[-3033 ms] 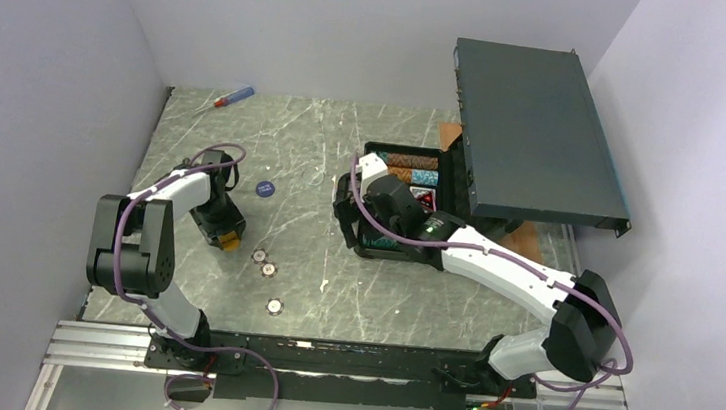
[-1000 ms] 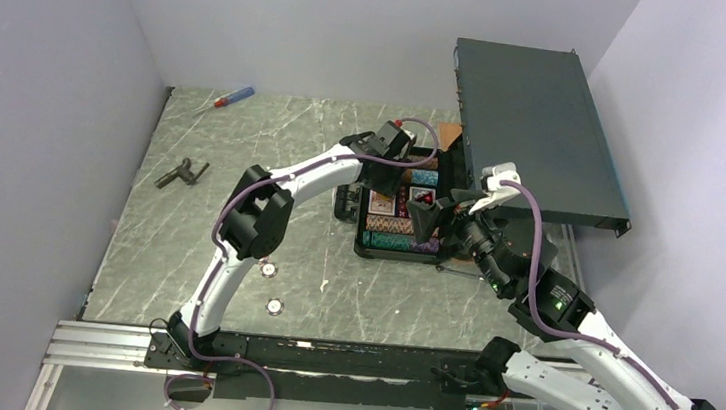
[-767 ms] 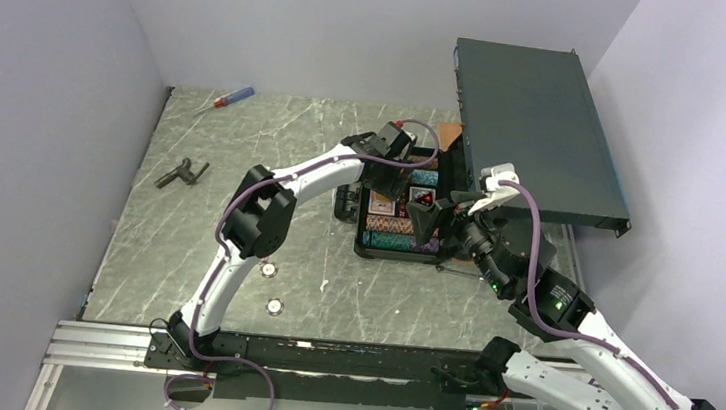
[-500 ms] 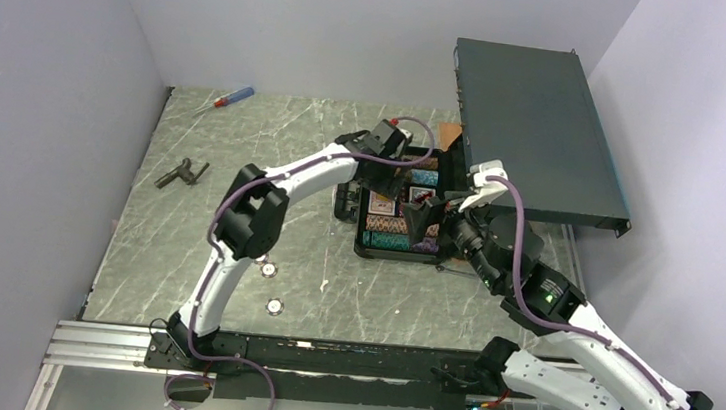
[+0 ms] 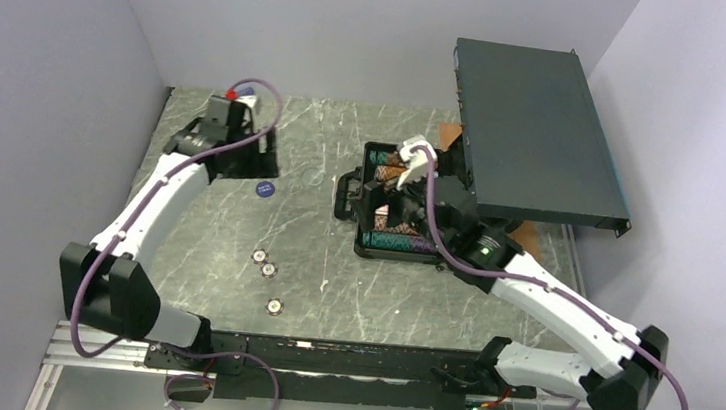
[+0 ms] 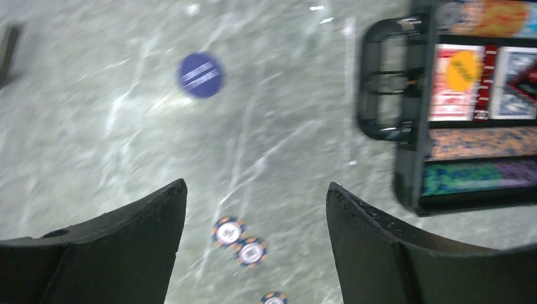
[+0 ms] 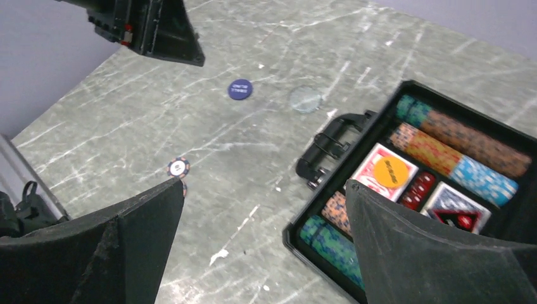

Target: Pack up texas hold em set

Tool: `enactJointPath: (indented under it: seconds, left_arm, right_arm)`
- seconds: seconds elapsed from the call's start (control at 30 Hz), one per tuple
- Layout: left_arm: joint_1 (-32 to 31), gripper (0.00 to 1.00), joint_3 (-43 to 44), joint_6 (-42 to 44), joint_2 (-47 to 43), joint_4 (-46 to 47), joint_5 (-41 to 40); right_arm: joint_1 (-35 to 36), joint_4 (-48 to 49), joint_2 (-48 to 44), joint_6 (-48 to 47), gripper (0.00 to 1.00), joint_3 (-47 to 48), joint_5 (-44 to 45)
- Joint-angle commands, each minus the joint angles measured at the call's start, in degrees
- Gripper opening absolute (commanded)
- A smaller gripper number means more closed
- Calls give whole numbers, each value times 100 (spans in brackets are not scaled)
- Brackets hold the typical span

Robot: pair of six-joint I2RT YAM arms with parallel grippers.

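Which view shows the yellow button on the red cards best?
The right wrist view: the yellow button lies sharp and whole on the red cards. The left wrist view blurs it; from the top, I cannot make it out.

Even, diffuse light from above; shadows soft, deepest under the rack box (image 5: 537,131) at 2 o'clock overhead. Overhead and right wrist views sharp. Left wrist view motion-blurred: blue button (image 6: 200,75) at 11 o'clock and case (image 6: 408,177) at 3 o'clock smear.
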Motion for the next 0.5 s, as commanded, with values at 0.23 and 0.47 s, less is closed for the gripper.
enactJointPath:
  seconds: [0.23,0.47]
  left_arm:
    - [1939,83,-1301,-392,-1444,45,-169]
    - [2353,83,-1719,-514,-1555,283,-33]
  right_arm:
    - [-433,-648,3652,575,97,3260,-217]
    - [-758,-2115,6241,704,87,5848,-669]
